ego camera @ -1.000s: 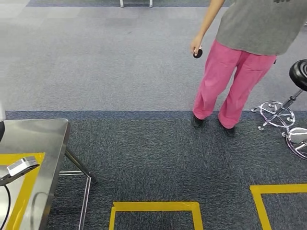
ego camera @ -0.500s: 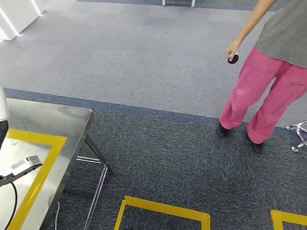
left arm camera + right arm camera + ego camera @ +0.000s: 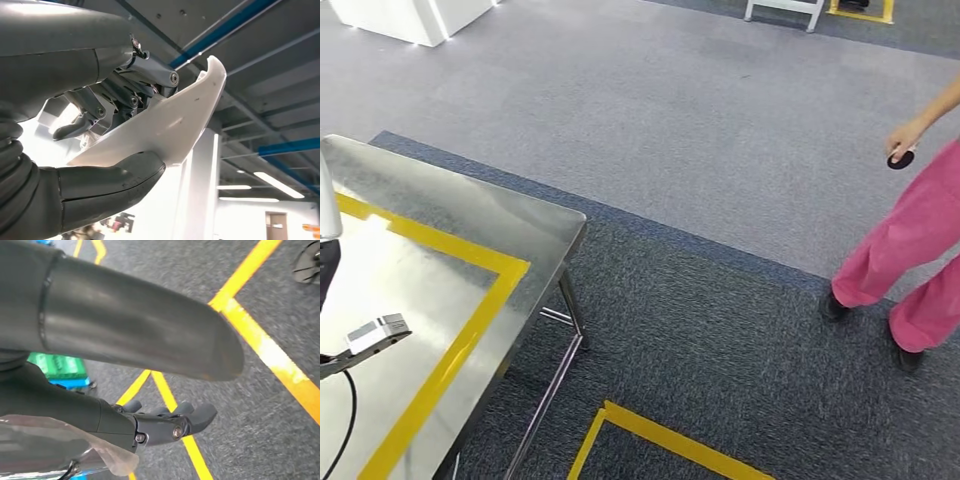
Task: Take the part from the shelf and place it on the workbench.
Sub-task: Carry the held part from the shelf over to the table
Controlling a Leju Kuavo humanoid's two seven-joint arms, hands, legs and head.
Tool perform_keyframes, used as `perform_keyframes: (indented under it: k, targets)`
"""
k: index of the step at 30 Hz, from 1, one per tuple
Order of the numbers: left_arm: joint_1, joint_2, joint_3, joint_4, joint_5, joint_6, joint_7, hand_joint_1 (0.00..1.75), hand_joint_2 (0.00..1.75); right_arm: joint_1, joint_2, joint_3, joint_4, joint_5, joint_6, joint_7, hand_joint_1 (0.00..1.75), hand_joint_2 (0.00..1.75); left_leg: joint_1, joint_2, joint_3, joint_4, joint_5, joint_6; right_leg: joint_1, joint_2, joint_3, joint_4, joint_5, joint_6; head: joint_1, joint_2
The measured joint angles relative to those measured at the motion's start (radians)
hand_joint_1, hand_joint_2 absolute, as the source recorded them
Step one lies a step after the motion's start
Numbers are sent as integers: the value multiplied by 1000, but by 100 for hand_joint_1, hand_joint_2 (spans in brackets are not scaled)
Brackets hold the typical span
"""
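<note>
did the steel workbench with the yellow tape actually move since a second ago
No. The shiny steel workbench fills more of the head view, but the grey carpet and yellow floor tape shifted with it, so the camera turned.

Glossy steel workbench (image 3: 471, 215), rough carpet (image 3: 682, 330)

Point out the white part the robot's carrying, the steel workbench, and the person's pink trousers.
white part (image 3: 173, 122): left wrist view, on the middle of its broad curved face.
steel workbench (image 3: 509, 225): head view, on the bare metal outside the yellow tape.
pink trousers (image 3: 916, 235): head view, on the upper leg.
</note>
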Motion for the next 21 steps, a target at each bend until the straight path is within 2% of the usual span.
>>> perform_keyframes:
  k: [1,2,3,4,5,6,8,9,11,12,13,14,15,16,17,18,19,20,21]
  targets:
    - [0,-1,-3,2,1,0,0,175,175,-1,3,-8,0,10,3,-4,0,0,0,-14,1,0,0,0,0,2,-1,-13,22,-1,0,0]
    - [-1,-2,-6,3,2,0,0,175,175,-2,5,-15,-1,20,5,-9,0,0,1,-29,2,1,0,-1,-2,10,18,-65,61,-2,0,0]
    - [-2,-4,-7,4,3,0,1,175,175,-2,7,-23,-2,28,7,-13,0,0,2,-43,3,2,-1,-3,-4,29,47,-138,104,-5,0,0]
    - [-4,-5,-9,5,4,0,1,175,175,-3,10,-30,-3,35,8,-16,0,0,1,-56,1,4,-2,-6,-7,54,77,-207,133,-7,-1,0]
    - [-7,-6,-11,6,5,0,1,175,175,-3,13,-37,-4,39,9,-18,0,0,1,-69,-2,7,-2,-11,-10,74,101,-257,149,-9,-1,0]
    - [-8,-7,-13,7,5,-1,2,175,175,-3,16,-43,-5,42,9,-19,0,0,2,-81,-6,8,-1,-17,-11,86,115,-282,152,-10,-1,0]
    - [-9,-7,-16,9,6,-1,2,175,175,-7,21,-52,-9,53,11,-23,0,0,6,-105,-14,7,4,-31,-9,71,124,-291,150,-17,-2,0]
    - [-9,-6,-16,10,6,-2,2,175,175,-10,23,-57,-11,60,12,-27,0,0,6,-98,-18,12,1,-36,-10,58,126,-295,152,-22,-2,0]
    - [-14,-5,-19,12,7,-4,2,175,175,-14,29,-69,-15,77,15,-38,0,0,4,-46,-41,63,-31,-44,-10,30,131,-302,155,-34,-7,0]
    - [-17,-6,-20,14,7,-4,2,175,175,-15,33,-76,-16,85,17,-43,0,0,4,-12,-65,118,-62,-48,-9,15,132,-304,155,-39,-9,0]
    - [-20,-6,-23,15,8,-6,2,175,175,-15,36,-83,-18,93,20,-48,0,0,5,7,-95,186,-94,-52,-6,1,133,-304,153,-42,-11,0]
    - [-20,-8,-26,17,8,-7,3,175,175,-16,39,-89,-18,100,23,-52,0,0,7,15,-123,247,-119,-55,-4,-15,133,-304,151,-44,-11,0]
    - [-20,-8,-28,18,8,-8,3,175,175,-17,41,-95,-18,105,25,-54,0,0,9,18,-139,284,-127,-57,-3,-30,134,-304,150,-45,-11,0]
    - [-20,-8,-30,20,7,-9,3,175,175,-18,43,-99,-18,108,26,-56,0,0,10,21,-137,282,-116,-58,-2,-45,135,-303,148,-45,-11,0]
    - [-20,-8,-30,21,7,-9,3,175,175,-19,44,-103,-18,110,27,-56,0,0,10,27,-113,240,-88,-58,-1,-59,137,-303,145,-44,-11,0]
    - [-20,-8,-30,22,7,-9,3,175,175,-20,46,-105,-18,111,27,-57,0,0,9,45,-75,170,-53,-55,0,-71,142,-303,142,-42,-11,0]
    - [-21,-8,-30,22,7,-9,3,175,175,-21,47,-107,-19,112,27,-57,0,0,3,75,-37,100,-30,-51,2,-83,146,-303,138,-39,-11,0]
    - [-22,-8,-30,22,7,-9,3,175,175,-21,49,-109,-19,113,27,-58,0,0,-2,98,-9,47,-16,-45,5,-95,149,-302,135,-35,-11,0]
    - [-23,-8,-29,22,7,-9,3,175,175,-21,50,-111,-20,113,27,-58,0,0,-8,114,4,18,-12,-39,8,-106,152,-302,132,-30,-11,0]
